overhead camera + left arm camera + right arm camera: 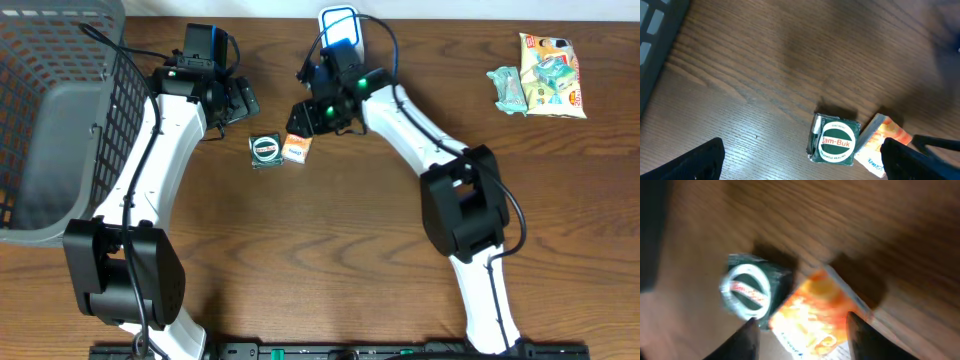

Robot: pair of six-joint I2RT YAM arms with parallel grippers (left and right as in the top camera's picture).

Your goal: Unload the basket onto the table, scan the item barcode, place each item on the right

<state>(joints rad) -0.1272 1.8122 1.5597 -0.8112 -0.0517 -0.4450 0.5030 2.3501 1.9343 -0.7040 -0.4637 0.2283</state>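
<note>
Pickup stage, scan not yet done. My right claw (804, 337) hangs low over the small orange-and-white cardboard carton (815, 312), which lies flat on the brown wooden table (880, 225) right between my fingers (749, 340). The jaws stand partway apart astride it, but blur hides whether the pads bite yet, so I cannot tell if it is gripped. Just beside the carton, off one fingertip, sits a dark green square box with a round white label (751, 292), touching or nearly touching it. My left claw (800, 167) hovers on the far side of that green box, spread wide and holding nothing. Next move, my guess: pinch the carton alone without catching the green box, lift, then turn the barcode face toward the white, blue-rimmed device (340, 22) behind my right wrist, probably the scanner. No barcode is readable in these views, so I may need to rotate it.
</note>
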